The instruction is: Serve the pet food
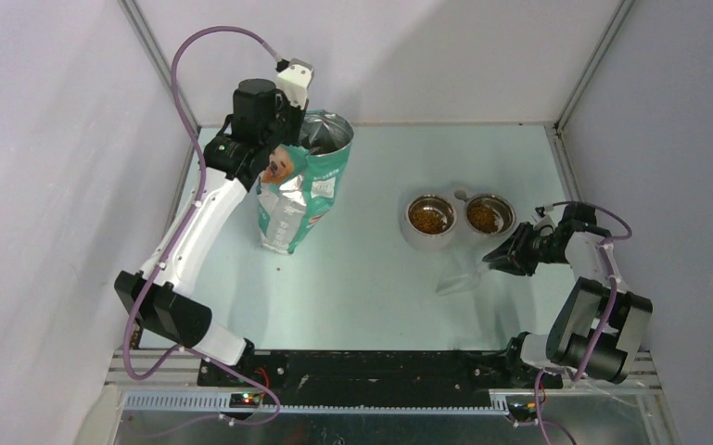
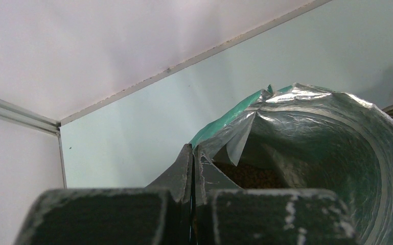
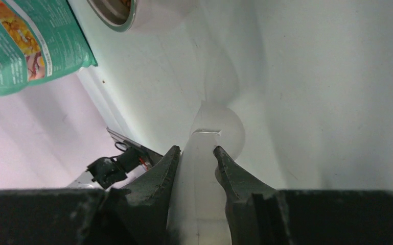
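Brown pet food (image 1: 430, 217) lies in both steel bowls of a double feeder (image 1: 406, 230), and more pet food (image 2: 255, 178) shows deep inside the open teal bag (image 1: 301, 185). My left gripper (image 1: 289, 132) is shut on the bag's rim (image 2: 220, 125), its jaws (image 2: 193, 149) pressed together on the foil edge. The bag stands upright with its mouth open. My right gripper (image 1: 499, 255) is shut on the handle of a clear plastic scoop (image 1: 459, 273), which it holds low in front of the bowls. In the right wrist view the scoop (image 3: 217, 122) looks empty, beyond the gripper (image 3: 197, 150).
White walls close in the table at the back and both sides. The bag (image 3: 25, 41) and one bowl (image 3: 115, 10) show at the top left of the right wrist view. A black rail (image 1: 371, 366) with the arm bases runs along the near edge.
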